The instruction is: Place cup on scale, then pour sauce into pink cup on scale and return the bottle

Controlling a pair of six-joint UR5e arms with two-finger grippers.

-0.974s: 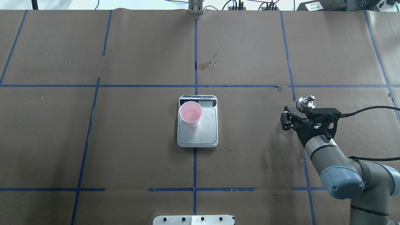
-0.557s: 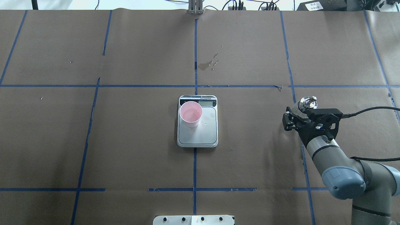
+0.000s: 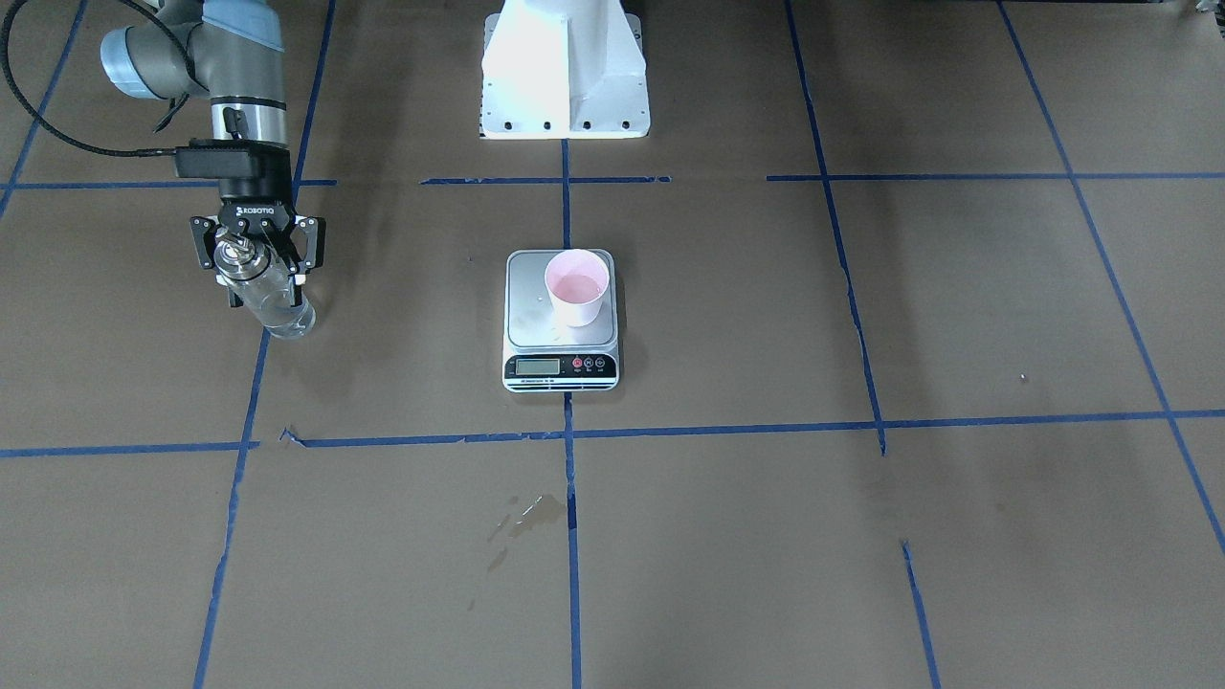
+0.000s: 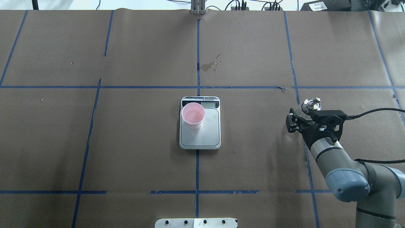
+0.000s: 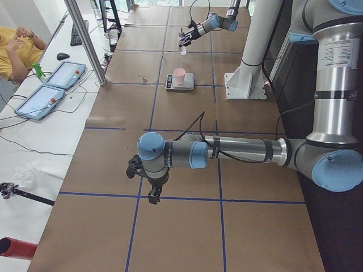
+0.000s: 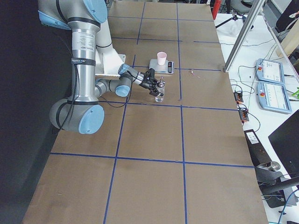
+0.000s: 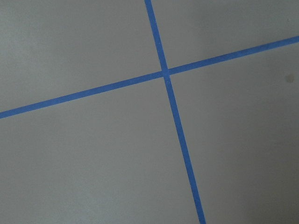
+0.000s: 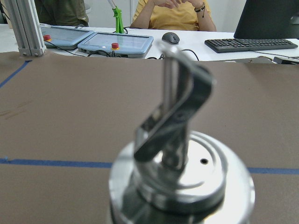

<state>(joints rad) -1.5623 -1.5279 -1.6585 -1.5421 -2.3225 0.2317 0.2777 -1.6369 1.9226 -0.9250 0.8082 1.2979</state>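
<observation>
The pale pink cup [image 4: 193, 114] stands on the steel-grey scale [image 4: 202, 139], at the plate's far left corner, and also shows in the front view [image 3: 577, 285] with a little clear liquid in it. The clear glass bottle [image 3: 278, 308] with its silver spout [image 4: 311, 103] stands upright on the table, far to the right of the scale. My right gripper [image 3: 265, 287] reaches over it, fingers against its sides, shut on it. The spout fills the right wrist view [image 8: 180, 140]. My left gripper [image 5: 148, 190] shows only in the left side view, low over the table; I cannot tell its state.
A wet stain [image 4: 208, 66] lies on the brown paper beyond the scale. A small droplet [image 4: 208, 126] sits on the scale's plate. The robot's white base [image 3: 565, 67] stands on the near side of the scale. Tablets [image 8: 117, 43] and an operator are past the table's far edge.
My right arm has shifted slightly to the right with the bottle, then held still. The cup and scale have not moved.
</observation>
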